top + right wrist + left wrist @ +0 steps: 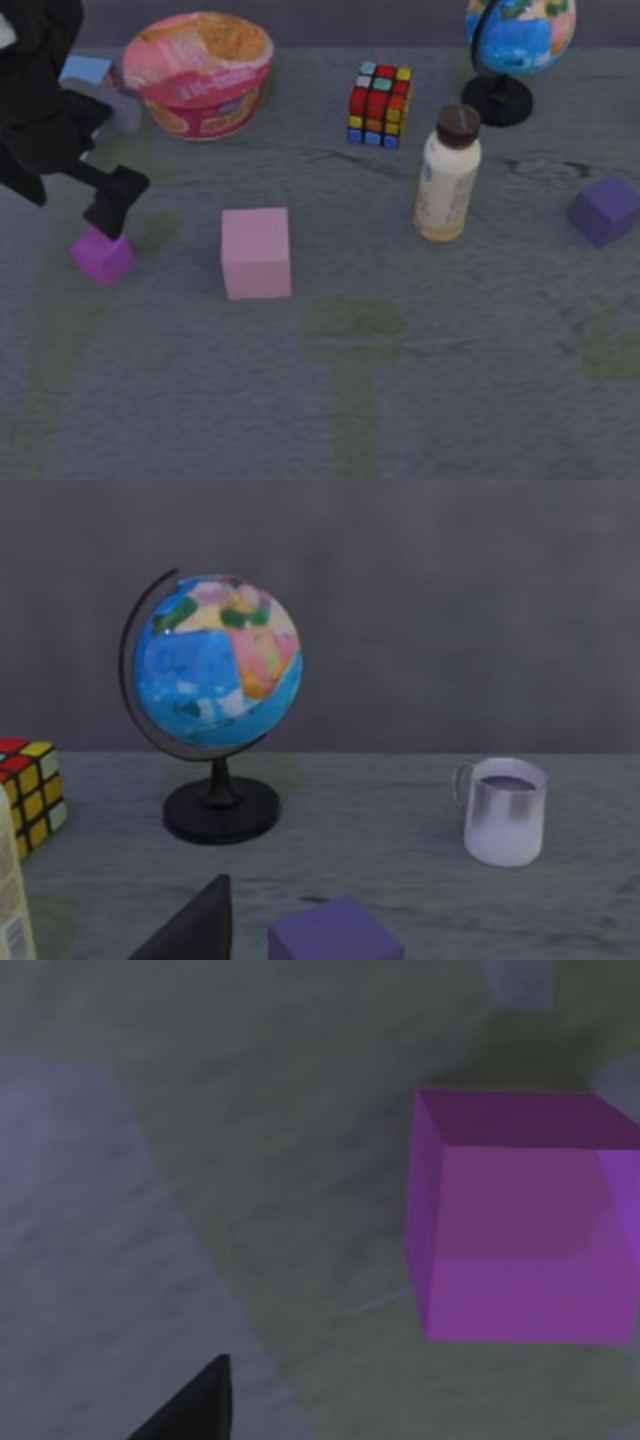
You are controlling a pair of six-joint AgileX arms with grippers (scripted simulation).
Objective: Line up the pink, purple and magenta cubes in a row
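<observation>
Tabletop's left side: left gripper directly above magenta cube.

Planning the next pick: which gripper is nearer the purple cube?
Right. Its wrist view shows the purple cube just ahead of it, at the table's right side. The left gripper is over the magenta cube, far left.

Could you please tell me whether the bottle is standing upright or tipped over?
Upright: the bottle stands on its base, brown cap uppermost.
</observation>
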